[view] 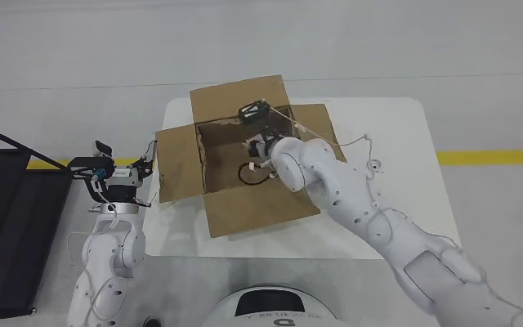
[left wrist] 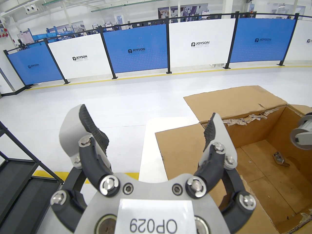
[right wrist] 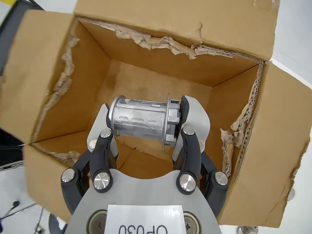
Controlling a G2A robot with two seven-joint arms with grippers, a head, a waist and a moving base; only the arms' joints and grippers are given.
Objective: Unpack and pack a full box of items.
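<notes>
The cardboard box stood open on the white tabletop, all four flaps folded outward and the inner rim torn and ragged. The right gripper hung over the box's opening, its jaws closed on the two ends of a ribbed silver metal cylinder, which lay crosswise between them above the box floor. A small metal piece lay on that floor. The left gripper was near the tabletop's left edge, just outside the box's left flap, its jaws spread wide with nothing between them. A black rack stood on the floor farther to the left
</notes>
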